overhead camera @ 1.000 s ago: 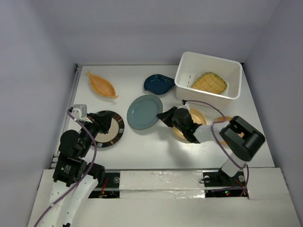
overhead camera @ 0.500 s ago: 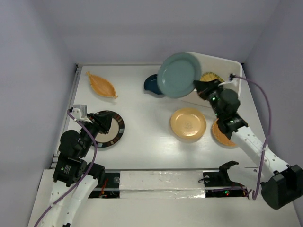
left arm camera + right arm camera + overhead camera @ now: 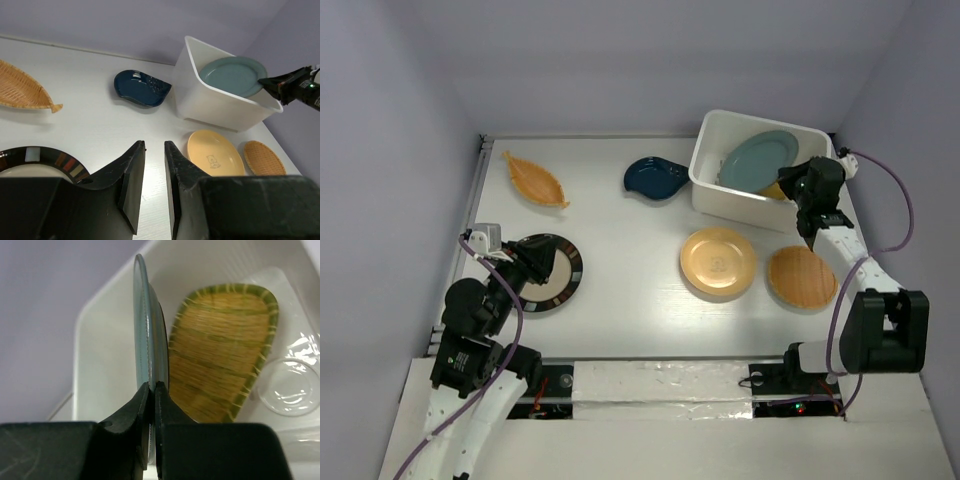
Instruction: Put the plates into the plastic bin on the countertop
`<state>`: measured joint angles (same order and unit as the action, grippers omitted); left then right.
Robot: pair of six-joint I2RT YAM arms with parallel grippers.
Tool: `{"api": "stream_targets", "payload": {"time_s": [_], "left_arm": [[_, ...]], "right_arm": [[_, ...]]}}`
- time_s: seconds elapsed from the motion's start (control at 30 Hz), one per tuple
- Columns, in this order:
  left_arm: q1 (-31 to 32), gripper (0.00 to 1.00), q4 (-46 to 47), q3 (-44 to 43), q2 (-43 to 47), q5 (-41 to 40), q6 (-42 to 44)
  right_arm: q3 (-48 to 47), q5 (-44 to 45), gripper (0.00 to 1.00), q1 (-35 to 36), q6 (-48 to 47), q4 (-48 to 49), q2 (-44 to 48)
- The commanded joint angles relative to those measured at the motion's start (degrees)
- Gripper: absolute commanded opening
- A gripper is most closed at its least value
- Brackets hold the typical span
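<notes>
My right gripper (image 3: 792,181) (image 3: 152,385) is shut on the rim of the grey-green round plate (image 3: 758,160) (image 3: 145,335). It holds the plate tilted on edge inside the white plastic bin (image 3: 730,205) (image 3: 100,350), over the yellow woven scoop plate (image 3: 220,355). My left gripper (image 3: 530,262) (image 3: 154,145) is open a little and empty, low over the black-rimmed beige plate (image 3: 558,278) (image 3: 45,159). On the countertop (image 3: 620,310) lie the orange leaf plate (image 3: 534,180), navy plate (image 3: 655,177), plain orange plate (image 3: 718,262) and woven orange plate (image 3: 802,277).
A clear round plastic piece (image 3: 290,387) lies in the bin's corner beside the scoop plate. Grey-lilac walls close the table on three sides. The bin stands at the back right, seen also in the left wrist view (image 3: 215,107).
My right gripper picked up the grey-green plate from the table centre, carried it up and to the right, and now holds it down inside the bin. The left arm has not moved.
</notes>
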<state>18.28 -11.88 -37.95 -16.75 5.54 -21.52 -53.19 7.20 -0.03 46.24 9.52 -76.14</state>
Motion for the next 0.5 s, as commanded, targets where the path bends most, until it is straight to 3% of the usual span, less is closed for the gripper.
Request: {"api": "stream_targets", "payload": {"time_s": [0.0, 0.17, 0.37, 0.4, 0.47], "left_arm": [[0.17, 0.20, 1.86, -0.10, 0.93, -0.09, -0.10], [0.17, 0.21, 1.86, -0.10, 1.11, 0.00, -0.10], [0.17, 0.21, 1.77, -0.10, 1.37, -0.18, -0.10], [0.17, 0.21, 1.86, -0.10, 1.37, -0.18, -0.10], [0.70, 0.21, 1.77, -0.10, 1.29, -0.18, -0.10]], "right_arm": [[-3.86, -2.63, 0.00, -0.41, 1.75, 8.76, 0.03], [-4.72, -3.07, 0.01, -1.02, 1.23, 7.29, -7.07], [-5.89, -1.41, 0.15, -1.02, -1.24, 2.96, -11.23], [-5.18, -0.71, 0.27, -1.02, -1.33, 3.31, -10.18], [-4.03, 1.67, 0.40, -1.02, -1.68, 3.14, -8.77]]}}
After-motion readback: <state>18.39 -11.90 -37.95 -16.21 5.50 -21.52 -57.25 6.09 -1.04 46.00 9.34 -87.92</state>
